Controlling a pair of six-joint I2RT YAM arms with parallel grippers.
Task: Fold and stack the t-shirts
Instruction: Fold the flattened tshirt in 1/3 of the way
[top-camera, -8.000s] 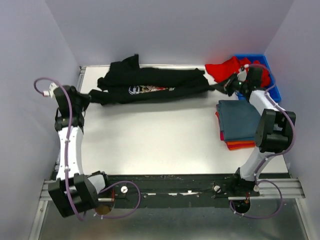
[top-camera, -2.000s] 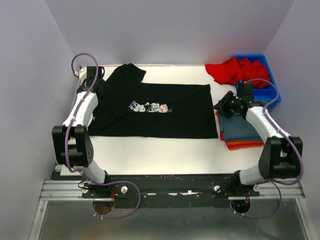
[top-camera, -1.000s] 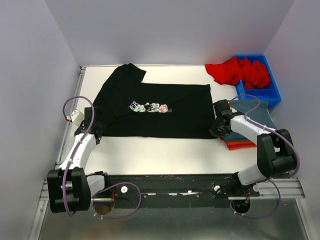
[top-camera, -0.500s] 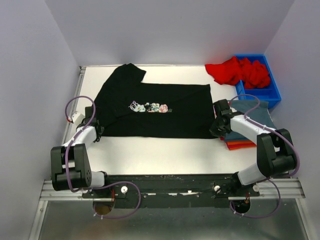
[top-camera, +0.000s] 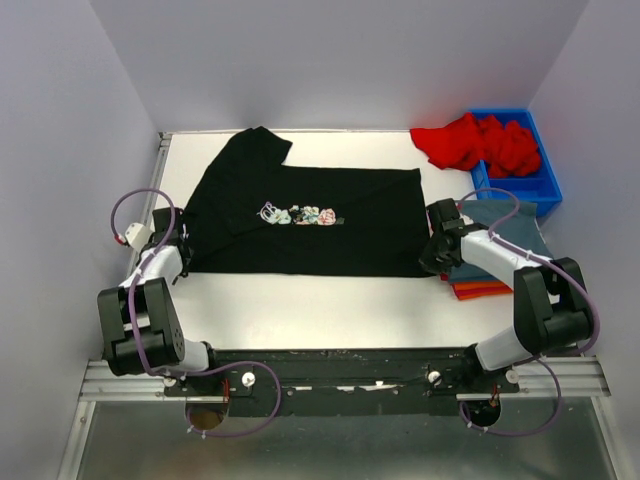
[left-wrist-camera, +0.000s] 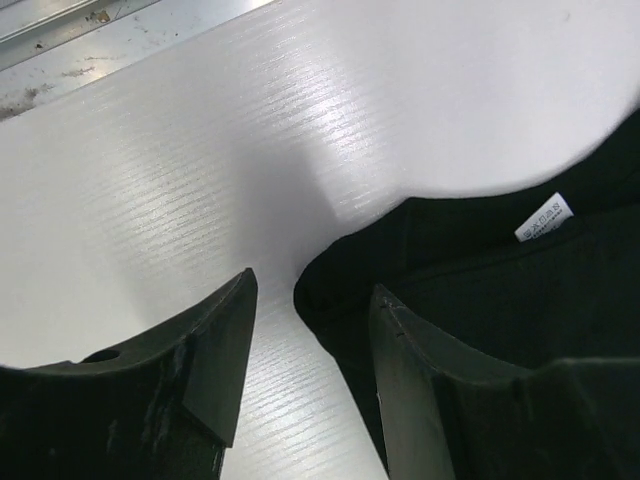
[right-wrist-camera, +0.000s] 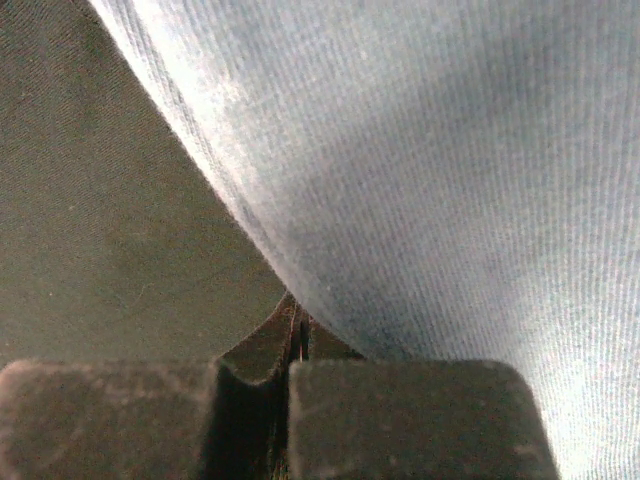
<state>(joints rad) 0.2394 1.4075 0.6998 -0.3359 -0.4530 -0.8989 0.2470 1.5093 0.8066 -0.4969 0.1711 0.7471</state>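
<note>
Spread flat on the white surface (top-camera: 320, 300), the black t-shirt (top-camera: 330, 240), chest print (top-camera: 300, 214) up, long axis running left to right, sleeve end at the left and straight hem at the right. Down at that shirt's near-left corner, the left pincer (left-wrist-camera: 312, 290), jaws apart and straddling the rounded cloth edge, one finger over bare surface just outside the shirt and the other over black cloth, nothing pinched any more; a white label (left-wrist-camera: 545, 217) just inside the shirt's edge, beyond the fingers. At the shirt's near-right corner, the right pincer (right-wrist-camera: 296, 340), jaws closed tight; no telling from its wrist view about any hem caught between them. Arms thus at opposite ends of the shirt's near long edge, each nearest its own corner; that edge just laid down, the left pincer having let go and now backing off to the left. Just right of the shirt's hem, pressed against the right pincer, a folded stack with a slate-blue t-shirt (top-camera: 500, 235) on top and an orange t-shirt (top-camera: 490, 290) peeking out beneath: the likeliest snag for that arm. Beyond the shirt's far-right corner, a crumpled red t-shirt (top-camera: 465, 140) spilling from the blue bin (top-camera: 535, 185).
</note>
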